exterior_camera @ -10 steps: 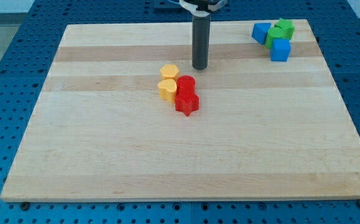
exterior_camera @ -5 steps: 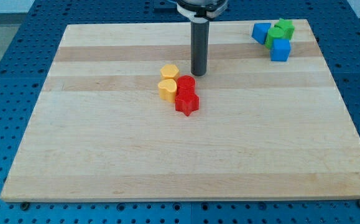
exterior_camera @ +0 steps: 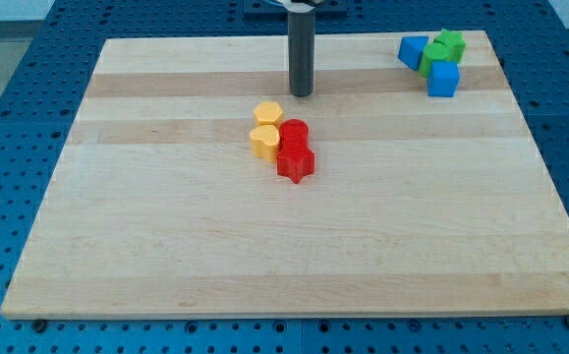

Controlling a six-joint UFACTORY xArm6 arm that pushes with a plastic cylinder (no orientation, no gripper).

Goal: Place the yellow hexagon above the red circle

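Note:
The yellow hexagon sits near the board's middle, touching the upper left of the red circle. A second yellow block, rounded in shape, lies just below the hexagon and left of the red circle. A red star touches the red circle from below. My tip stands on the board above and slightly right of the yellow hexagon, apart from all blocks.
At the view's top right a cluster holds a blue triangle-like block, a green star, a green block and a blue cube. The wooden board lies on a blue perforated table.
My tip first moved toward the red circle, then drew back and to the left, away from the blocks. No block has moved.

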